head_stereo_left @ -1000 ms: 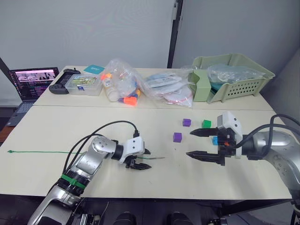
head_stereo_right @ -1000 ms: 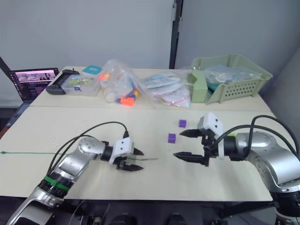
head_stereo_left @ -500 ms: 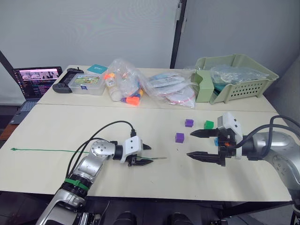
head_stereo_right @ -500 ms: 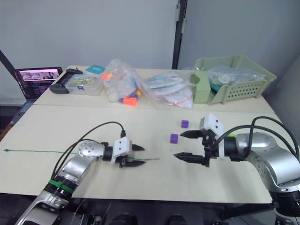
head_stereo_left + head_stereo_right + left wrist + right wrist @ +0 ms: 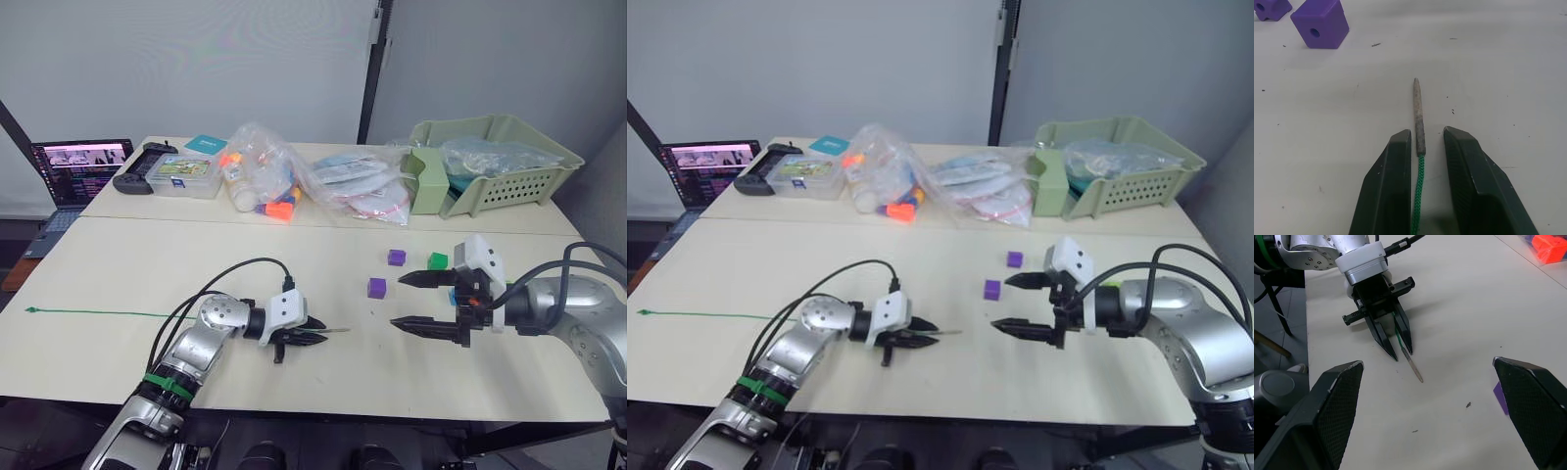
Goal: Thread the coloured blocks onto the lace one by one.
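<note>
The left gripper is lying low on the counter with its jaws slightly apart, one on either side of the lace, just where the green string is meeting the stiff grey tip; whether the fingers are actually touching the lace I cannot tell; the tip is sticking out past them, pointing toward the right gripper. The rest of the lace is trailing away across the counter to a knotted end near its left edge.

The right gripper is hovering well above the counter opposite the left one, its jaws standing wide apart and holding nothing; one purple block is sitting near its upper finger, another purple block is lying a little farther back, a green block is resting just beside the gripper's white housing, and a blue block is peeking out behind that housing.

Beyond the left edge of the counter a laptop is sitting; at the back of the counter clear bags and a green basket are sitting.
</note>
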Available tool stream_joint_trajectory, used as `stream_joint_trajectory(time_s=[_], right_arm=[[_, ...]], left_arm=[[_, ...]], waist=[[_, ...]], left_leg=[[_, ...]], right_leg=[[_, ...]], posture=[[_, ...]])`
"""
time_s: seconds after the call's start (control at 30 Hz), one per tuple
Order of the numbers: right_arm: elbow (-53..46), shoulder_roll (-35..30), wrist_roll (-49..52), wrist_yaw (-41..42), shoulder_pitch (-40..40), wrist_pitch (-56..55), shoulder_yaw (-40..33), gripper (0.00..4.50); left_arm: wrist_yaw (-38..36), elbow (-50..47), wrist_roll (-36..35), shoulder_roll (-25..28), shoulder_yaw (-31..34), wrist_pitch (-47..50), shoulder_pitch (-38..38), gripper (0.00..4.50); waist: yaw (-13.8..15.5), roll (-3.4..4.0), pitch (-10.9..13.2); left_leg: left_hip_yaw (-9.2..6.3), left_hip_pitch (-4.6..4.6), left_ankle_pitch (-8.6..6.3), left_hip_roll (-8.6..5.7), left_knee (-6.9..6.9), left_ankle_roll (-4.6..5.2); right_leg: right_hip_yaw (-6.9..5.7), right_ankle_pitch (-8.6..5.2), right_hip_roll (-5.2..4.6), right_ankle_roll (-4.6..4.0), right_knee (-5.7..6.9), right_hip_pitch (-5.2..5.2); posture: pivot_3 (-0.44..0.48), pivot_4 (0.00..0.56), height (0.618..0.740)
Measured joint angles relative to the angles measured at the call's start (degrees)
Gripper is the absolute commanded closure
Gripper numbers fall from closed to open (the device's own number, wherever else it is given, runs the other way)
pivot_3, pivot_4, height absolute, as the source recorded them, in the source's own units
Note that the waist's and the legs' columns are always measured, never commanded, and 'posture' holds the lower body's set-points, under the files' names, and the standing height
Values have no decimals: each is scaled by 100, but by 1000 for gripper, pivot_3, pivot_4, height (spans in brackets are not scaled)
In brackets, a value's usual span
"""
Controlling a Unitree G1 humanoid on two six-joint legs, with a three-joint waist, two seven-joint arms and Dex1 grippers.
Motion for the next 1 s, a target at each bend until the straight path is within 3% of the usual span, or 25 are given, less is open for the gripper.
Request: stream_joint_trajectory(time_s=[0.2, 0.33, 0.63, 0.87, 1.0], right_arm=[[-2, 0, -2, -16, 1, 0, 8, 0], [-18, 0, -1, -14, 13, 0, 9, 0], [-114, 70, 72, -164, 224, 35, -66, 0], [-605, 462, 517, -834, 1136, 213, -886, 0], [-768, 1007, 683, -1390, 1679, 196, -1293, 0]], left_arm=[[12, 22, 0, -13, -19, 46, -31, 3412], [78, 71, -2, -55, 1, 177, -78, 4473], [-22, -214, -200, 23, 84, 657, -19, 4473], [-122, -1150, -557, 275, 232, 1455, -98, 4473], [-181, -1469, -792, 491, 422, 1847, -168, 4473]], waist=[[5, 0, 0], [3, 0, 0], [-20, 1, 0], [-4, -1, 0], [-22, 0, 0]], left_leg=[[-2, -1, 0, 0, 7, 0], [-4, -1, 0, 1, 17, 0], [-6, -8, -2, 4, 16, 3], [-25, -24, -2, -1, 19, 3], [-32, -22, -2, 3, 17, 3]], right_leg=[[-2, 1, 0, 1, 1, 3], [-3, 2, 1, 3, 2, 6], [-1, 2, 3, 3, 2, -2], [-1, 2, 3, 4, -1, -5], [-2, 1, 8, 5, 1, -6]], posture=[[0, 150, 740], [0, 150, 740], [0, 150, 740], [0, 150, 740], [0, 150, 740]])
